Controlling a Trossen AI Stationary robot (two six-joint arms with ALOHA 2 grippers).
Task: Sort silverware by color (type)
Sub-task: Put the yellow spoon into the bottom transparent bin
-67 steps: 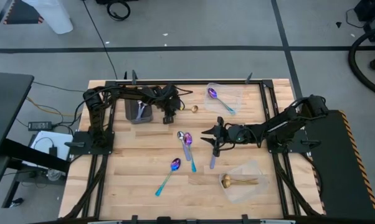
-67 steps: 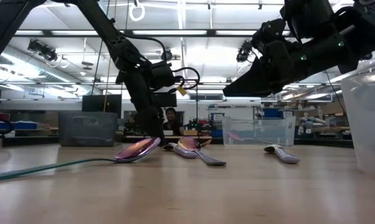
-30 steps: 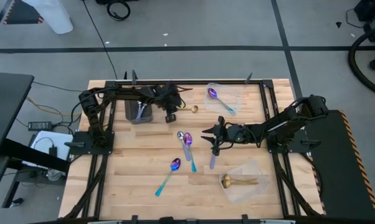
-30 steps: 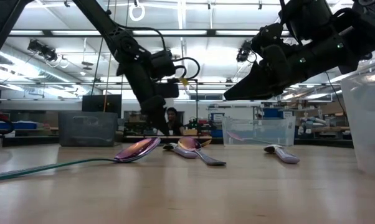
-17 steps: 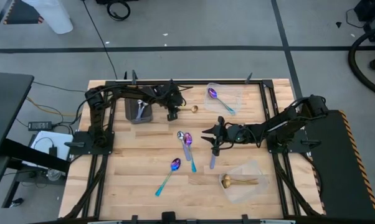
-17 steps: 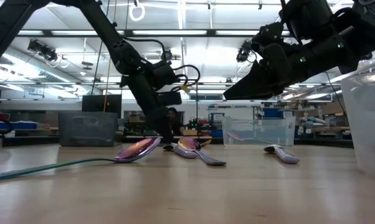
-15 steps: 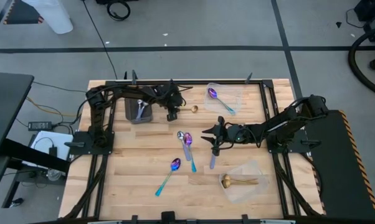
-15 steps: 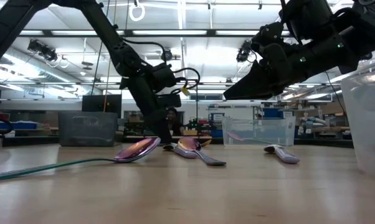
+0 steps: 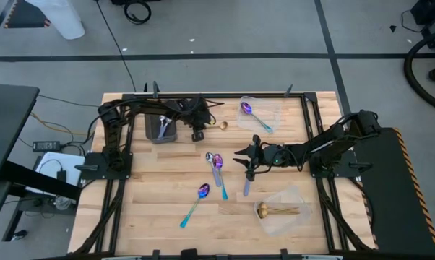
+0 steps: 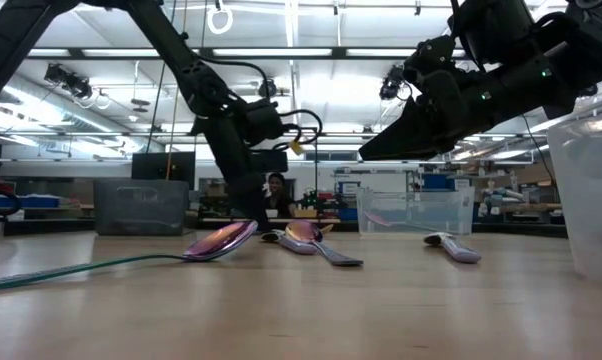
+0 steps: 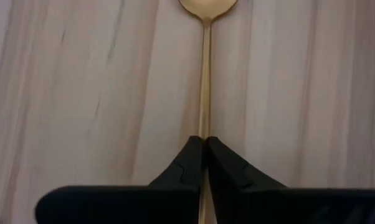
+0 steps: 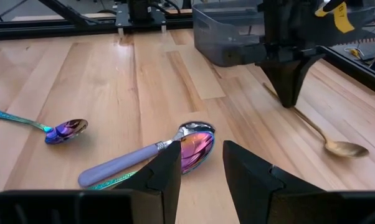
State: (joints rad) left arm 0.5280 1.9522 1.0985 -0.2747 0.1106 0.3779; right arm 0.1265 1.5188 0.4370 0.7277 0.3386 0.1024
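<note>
**Left gripper pinched on a gold spoon; sorting partly done**

High view: The left gripper (image 9: 199,134) is down at the far side of the table, just right of the dark grey tray (image 9: 161,130), which holds at least one silver spoon. Its tips meet the handle end of a loose gold spoon (image 9: 222,126). The right gripper (image 9: 248,160) hovers mid-table near a crossed pair, a silver spoon (image 9: 211,157) and an iridescent spoon (image 9: 219,165), with a pale-handled spoon (image 9: 246,185) just beside them. Another iridescent spoon (image 9: 196,198) lies nearer the front. One iridescent spoon sits in the far clear container (image 9: 266,105); gold pieces rest in the near clear container (image 9: 290,214).

Low view: The left arm reaches down behind the spoons lying on the wood; the right gripper hangs well above the table, holding nothing.

Left wrist view: The fingers (image 11: 186,163) are clenched together on the thin handle of the gold spoon, whose bowl points away; the spoon lies flat on the wood.

Right wrist view: The right fingers (image 12: 164,168) stand parted and empty over the crossed pair.

By my judgement the sorting is roughly half done: some pieces are binned, while five spoons remain on the table, including the one being grasped, which likely belongs with the gold ones in the near container.
</note>
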